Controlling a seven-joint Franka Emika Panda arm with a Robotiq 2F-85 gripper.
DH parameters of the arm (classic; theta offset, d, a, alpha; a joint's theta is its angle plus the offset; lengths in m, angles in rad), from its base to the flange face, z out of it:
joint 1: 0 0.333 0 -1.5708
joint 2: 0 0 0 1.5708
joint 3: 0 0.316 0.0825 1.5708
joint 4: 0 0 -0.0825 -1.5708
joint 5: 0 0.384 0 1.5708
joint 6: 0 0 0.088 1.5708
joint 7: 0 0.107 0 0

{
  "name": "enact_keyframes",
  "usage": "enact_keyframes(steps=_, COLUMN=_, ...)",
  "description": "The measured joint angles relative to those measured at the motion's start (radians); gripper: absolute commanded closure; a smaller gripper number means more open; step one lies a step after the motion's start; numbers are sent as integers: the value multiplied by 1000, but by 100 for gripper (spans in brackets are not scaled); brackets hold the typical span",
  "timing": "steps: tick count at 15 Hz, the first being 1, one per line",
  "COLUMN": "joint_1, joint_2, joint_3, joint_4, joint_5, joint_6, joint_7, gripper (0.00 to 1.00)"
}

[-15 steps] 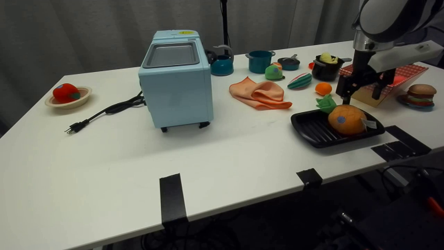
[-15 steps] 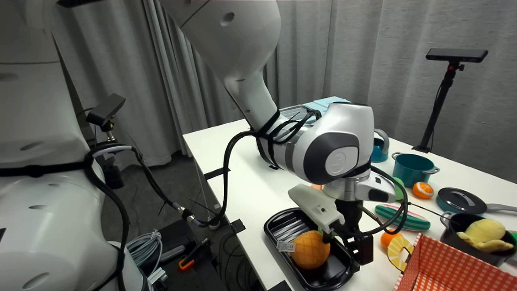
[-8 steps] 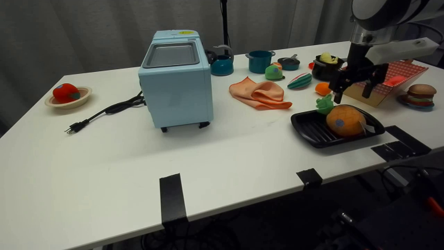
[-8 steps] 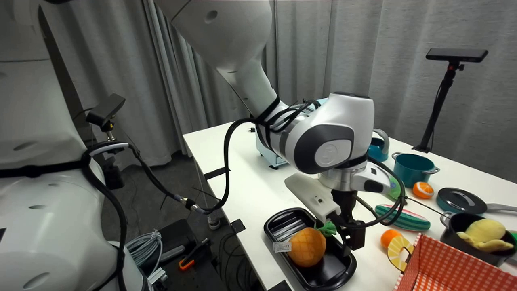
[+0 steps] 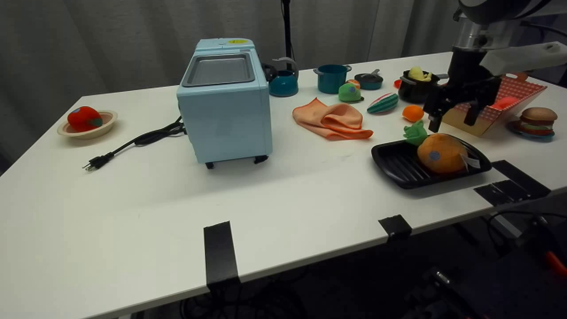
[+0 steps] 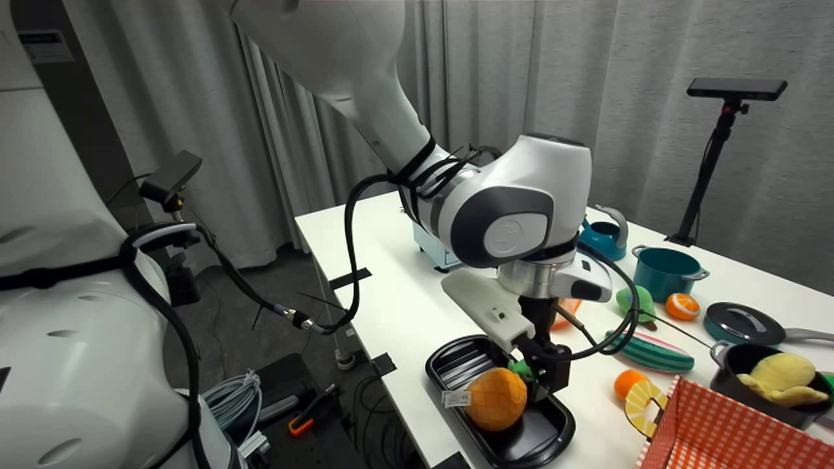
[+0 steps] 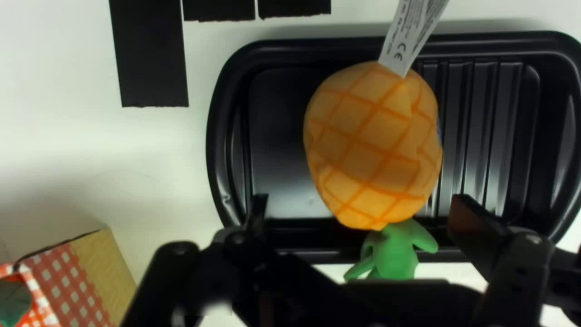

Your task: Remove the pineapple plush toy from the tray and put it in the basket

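One pineapple plush (image 7: 372, 145) (tagged), in tray (image 7: 281, 150), spread hand (image 5: 451, 125) above

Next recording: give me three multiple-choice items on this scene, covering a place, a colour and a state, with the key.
1. Where is the pineapple plush toy?
A) In the basket
B) In the black tray
C) On the blue machine

2. What colour is the crumpled cloth?
A) Pale orange
B) Dark blue
C) Black

3. How does the claw stand?
A) Shut on the toy
B) Shut, empty
C) Open

1 B: the wrist view shows its body within the tray's rim.
2 A: an exterior view shows pale orange fabric.
3 C: its jaws stand apart in the wrist view.
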Motion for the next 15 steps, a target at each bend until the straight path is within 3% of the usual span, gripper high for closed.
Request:
enact_keyframes(steps=6, joint_1=2, joint_2=3, joint_3=0, joint_4=-81, joint_5=-9, joint_6=14, joint_7=-4, gripper=0)
enact_keyframes(steps=11, joint_1=21, joint_2=17, joint_3=18, joint_4=-124, joint_5=-10, joint_6=93, joint_7=-5, gripper=0)
enact_keyframes(steps=12, joint_1=26, joint_2=21, joint_3=25, joint_4=-129, joint_5=-9, joint_6=113, joint_7=-5, gripper=18)
enact_keyframes(steps=15, joint_1=42, joint_2=40, joint_3=42, joint_4=-136, joint_5=-8, joint_6=175, joint_7=-5, gripper=42)
